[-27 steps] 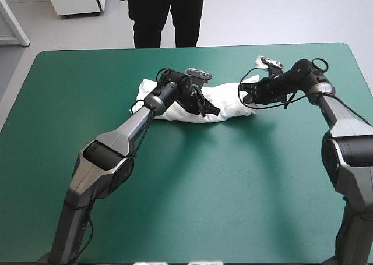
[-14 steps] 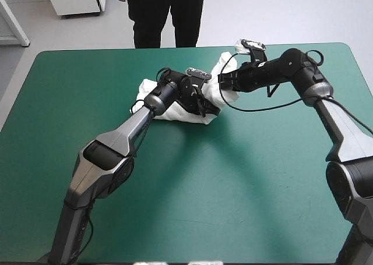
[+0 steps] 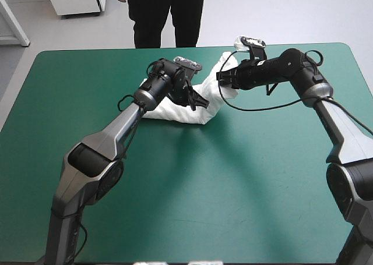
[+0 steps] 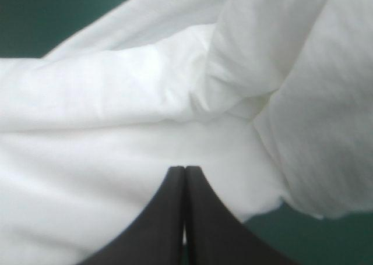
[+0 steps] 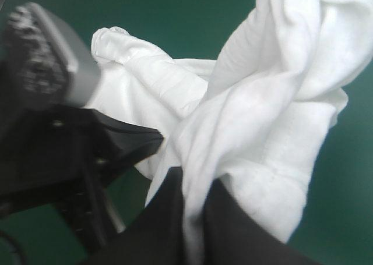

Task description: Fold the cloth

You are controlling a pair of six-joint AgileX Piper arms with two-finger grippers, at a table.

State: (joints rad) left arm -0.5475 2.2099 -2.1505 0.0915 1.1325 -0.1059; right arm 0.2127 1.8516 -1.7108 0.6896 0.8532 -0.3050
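Right end effector [image 5: 193, 177]: clenched on one end of the T-shirt [image 3: 175, 109], holding that end off the surface [image 3: 233, 189] at the bundle's 2 o'clock. Left end effector [image 4: 185, 170]: clenched empty over the bundle's middle. The T-shirt sits toward the surface's 12 o'clock edge. Assessment: crosswise fold under way; lay-over and release remain.

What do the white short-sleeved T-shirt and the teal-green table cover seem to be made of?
White short-sleeved T-shirt: soft matte fabric, probably cotton; it drapes in loose folds and shows a stitched hem. Teal-green table cover: smooth sheet with a faint sheen, perhaps vinyl or rubber; no weave is visible.
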